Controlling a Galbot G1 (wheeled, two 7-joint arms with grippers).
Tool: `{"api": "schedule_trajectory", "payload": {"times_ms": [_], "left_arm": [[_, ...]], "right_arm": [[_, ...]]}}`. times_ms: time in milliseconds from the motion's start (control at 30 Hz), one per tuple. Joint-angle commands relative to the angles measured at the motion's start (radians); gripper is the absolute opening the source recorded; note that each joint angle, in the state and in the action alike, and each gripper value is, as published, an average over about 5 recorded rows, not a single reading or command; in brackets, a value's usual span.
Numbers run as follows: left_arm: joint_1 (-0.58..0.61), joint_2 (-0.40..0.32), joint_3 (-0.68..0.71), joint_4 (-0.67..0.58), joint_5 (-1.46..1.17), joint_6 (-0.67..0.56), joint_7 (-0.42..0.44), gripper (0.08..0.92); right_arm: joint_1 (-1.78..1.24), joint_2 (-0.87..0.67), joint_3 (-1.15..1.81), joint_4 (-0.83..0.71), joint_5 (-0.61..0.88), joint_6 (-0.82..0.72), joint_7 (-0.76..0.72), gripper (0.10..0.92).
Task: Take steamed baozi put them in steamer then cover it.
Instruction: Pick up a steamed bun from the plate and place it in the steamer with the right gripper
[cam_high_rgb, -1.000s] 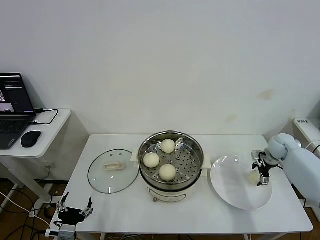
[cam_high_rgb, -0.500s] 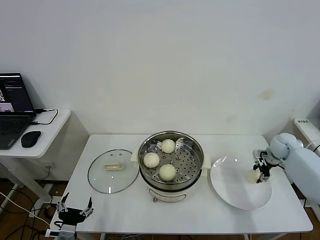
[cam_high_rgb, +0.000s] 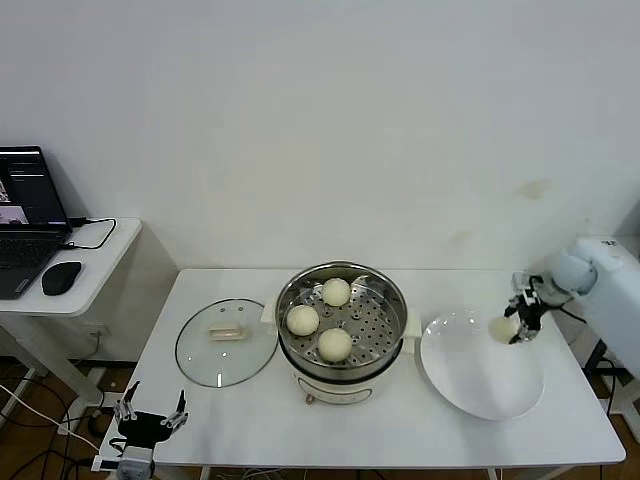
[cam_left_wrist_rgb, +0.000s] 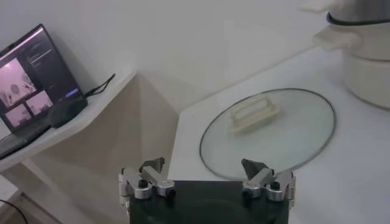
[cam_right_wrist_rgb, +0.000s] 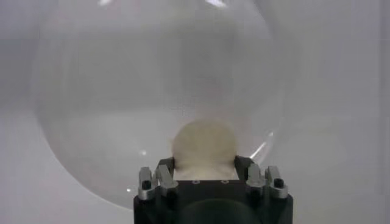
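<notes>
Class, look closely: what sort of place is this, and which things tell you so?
Probably a lab or office room set up for testing, not a kitchen: a bare white table, a laptop on a side desk, loose cables on the floor.

— Illumination? 
— Bright, even, diffuse; soft shadows only. 
— Glare? 
— Small highlights on the steamer (cam_high_rgb: 342, 318) rim, around 12 o'clock. 
— Focus? 
— Head view sharp; right wrist view hazy, soft throughout.

A white worktop (cam_high_rgb: 400, 425) fills the lower middle of the frame. On it, left to right, sit the glass cover (cam_high_rgb: 227, 342), the steamer (cam_high_rgb: 342, 375) at centre, and a white plate (cam_high_rgb: 480, 385).
</notes>
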Motion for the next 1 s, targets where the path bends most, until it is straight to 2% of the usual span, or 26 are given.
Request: {"api": "schedule_trajectory", "payload": {"times_ms": [33,567,1000], "left_arm": [[0.005,0.003,-0.007,-0.034,-0.007,0.001,0.000,0.823],[0.025,0.009,-0.028,-0.094,-0.027,0.004,-0.004,0.823],[0.026,0.005,-0.020,-0.099,-0.033,0.004,-0.006,0.823]], "right_arm": [[0.400,0.014,-0.308,0.156,0.301,-0.124,-0.030,0.609],[0.750,0.321,-0.723,0.119,0.569,-0.214,-0.045,0.611],[0.718,0.460,-0.791,0.080,0.572,-0.239,-0.038,0.611]]}}
